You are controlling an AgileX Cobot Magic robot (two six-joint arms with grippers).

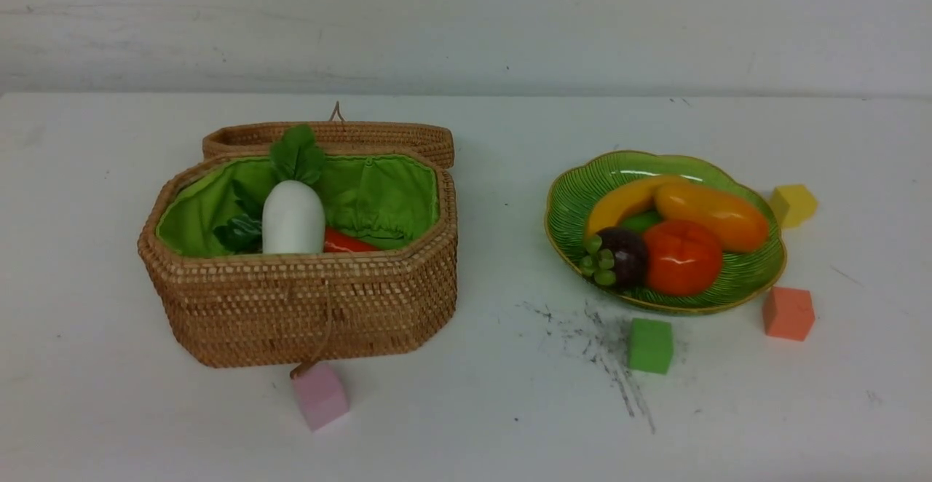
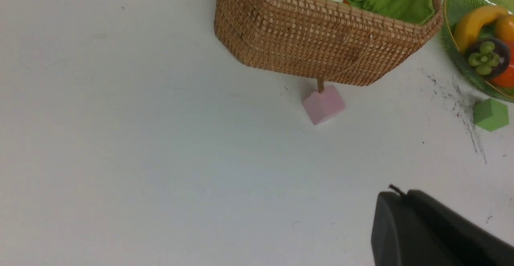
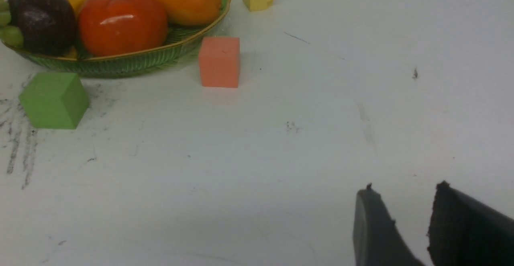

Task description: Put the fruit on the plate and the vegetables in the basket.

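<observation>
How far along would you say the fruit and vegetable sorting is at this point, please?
It looks essentially finished. The banana, mango, persimmon and mangosteen lie on the plate; the radish and carrot sit in the basket. Neither end effector holds anything. No eggplant is visible anywhere.

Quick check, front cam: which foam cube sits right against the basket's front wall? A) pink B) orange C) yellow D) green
A: the pink cube lies on the table at the foot of the basket, just under its hanging clasp, while the green cube, orange cube and yellow cube all lie around the plate.
</observation>
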